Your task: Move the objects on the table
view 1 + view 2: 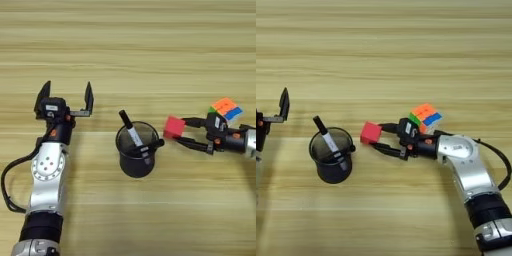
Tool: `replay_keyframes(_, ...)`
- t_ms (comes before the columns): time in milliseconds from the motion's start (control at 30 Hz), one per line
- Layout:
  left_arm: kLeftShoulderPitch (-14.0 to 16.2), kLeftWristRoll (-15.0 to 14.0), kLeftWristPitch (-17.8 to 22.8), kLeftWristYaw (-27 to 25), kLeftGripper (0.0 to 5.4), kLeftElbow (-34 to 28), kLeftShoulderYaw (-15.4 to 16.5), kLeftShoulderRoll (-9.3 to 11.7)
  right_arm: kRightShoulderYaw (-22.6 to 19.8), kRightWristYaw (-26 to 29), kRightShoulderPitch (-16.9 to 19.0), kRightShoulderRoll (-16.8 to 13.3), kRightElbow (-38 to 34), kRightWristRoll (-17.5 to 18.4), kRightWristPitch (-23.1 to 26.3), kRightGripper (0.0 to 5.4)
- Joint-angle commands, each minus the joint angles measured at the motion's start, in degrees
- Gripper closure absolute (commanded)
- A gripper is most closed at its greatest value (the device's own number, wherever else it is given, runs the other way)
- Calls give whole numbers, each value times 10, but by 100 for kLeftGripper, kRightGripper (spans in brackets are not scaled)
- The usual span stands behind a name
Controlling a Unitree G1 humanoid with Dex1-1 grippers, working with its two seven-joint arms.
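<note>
A black mesh pen cup [135,159] stands mid-table with two black-and-white marker pens [131,131] in it; one leans out to the upper left. Just right of the cup's rim, my right gripper [179,131] is shut on the small red cube [173,127], which sits at its fingertips slightly off the table [150,50]. The multicoloured puzzle cube [226,109] rests right behind that gripper's wrist. My left gripper [65,97] is open and empty, well left of the cup, its fingers pointing away from me.
The left arm [47,175] lies along the near left side and the right forearm [466,170] comes in from the near right.
</note>
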Motion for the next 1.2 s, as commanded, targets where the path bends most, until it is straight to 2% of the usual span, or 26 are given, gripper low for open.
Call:
replay_keyframes(33,-5,0,-1,-2,0,-2,-2,2,-20,-3,-19,-20,-27,11,20,313)
replay_keyframes(300,-4,-6,-3,-18,0,-19,-6,7,-43,-20,-23,-24,-104,36,62,313)
replay_keyframes(433,1,-28,3,-54,0,-54,-10,20,-49,-19,-18,-26,-152,54,89,313)
replay_keyframes(633,15,-98,53,-133,0,-162,-27,48,-50,-16,-13,-31,-195,69,114,313)
replay_keyframes(800,39,-185,114,-250,0,-265,-47,110,-51,-7,-9,-44,-234,87,136,313)
replay_keyframes(900,44,-218,141,-301,0,-289,-52,134,-48,2,-4,-54,-250,95,145,313)
replay_keyframes(967,47,-234,154,-327,0,-294,-55,143,-47,8,-3,-61,-258,98,150,313)
replay_keyframes(1067,48,-241,164,-343,0,-288,-56,143,-49,19,-2,-75,-270,106,161,313)
replay_keyframes(1200,53,-225,169,-372,0,-293,-76,151,-46,51,-13,-97,-292,134,197,313)
